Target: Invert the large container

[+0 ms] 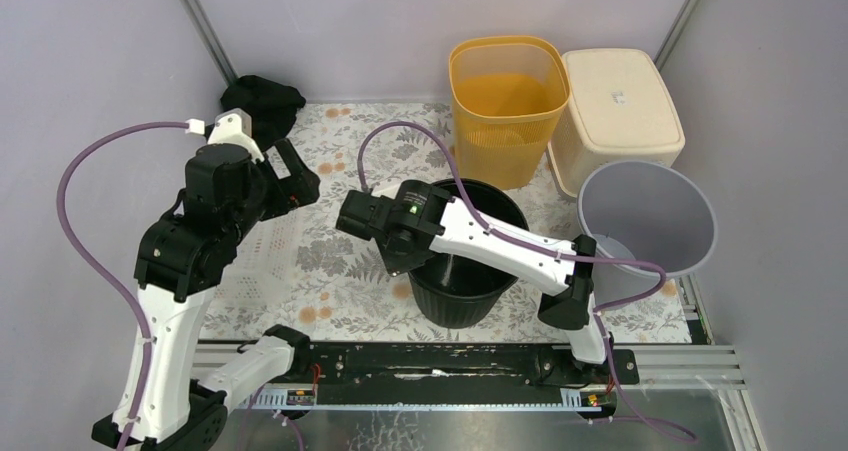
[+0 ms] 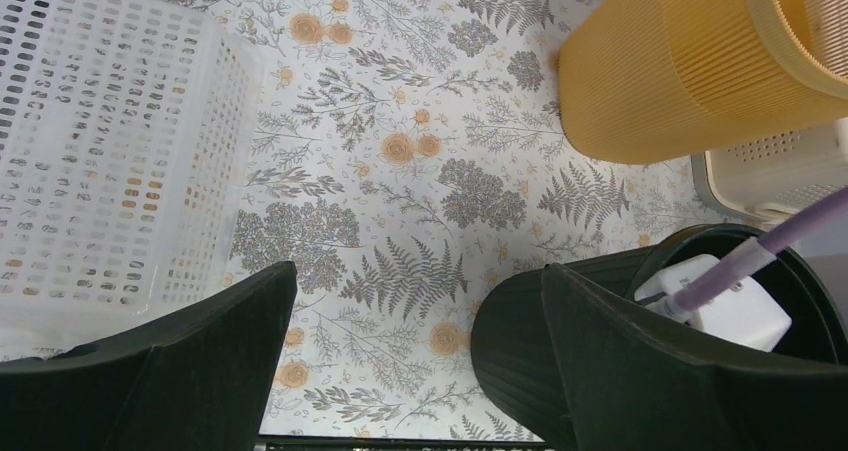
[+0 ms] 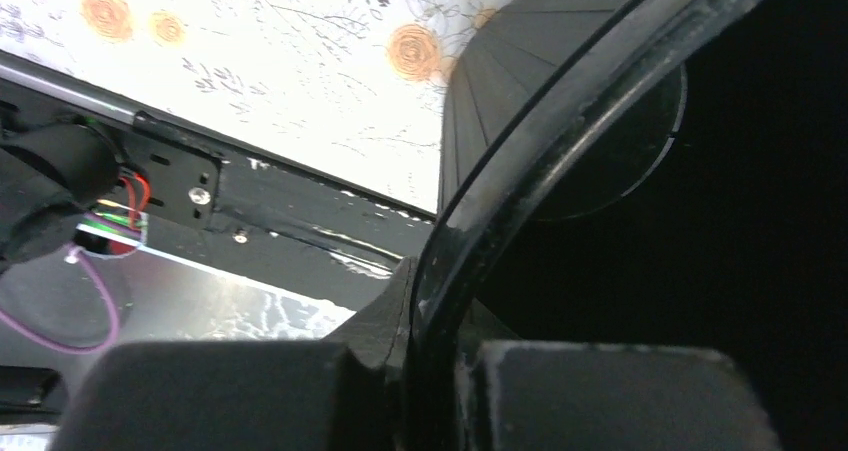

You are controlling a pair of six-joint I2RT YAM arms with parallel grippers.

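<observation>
The large black ribbed container (image 1: 460,293) stands upright, opening up, at the middle front of the flowered table. My right gripper (image 1: 400,258) is shut on its left rim; the right wrist view shows the rim (image 3: 520,171) pinched between the fingers (image 3: 440,311), one outside and one inside. The right forearm crosses over the opening. My left gripper (image 1: 300,186) hovers open and empty to the container's left, apart from it. In the left wrist view the container's wall (image 2: 510,341) shows beside the right finger, with bare table between the fingers (image 2: 418,271).
An orange ribbed bin (image 1: 505,101) and a cream bin (image 1: 615,111) stand at the back right. A grey bin (image 1: 645,216) stands at the right. A white perforated basket (image 2: 100,141) lies under the left arm. A black cloth (image 1: 262,96) is at the back left.
</observation>
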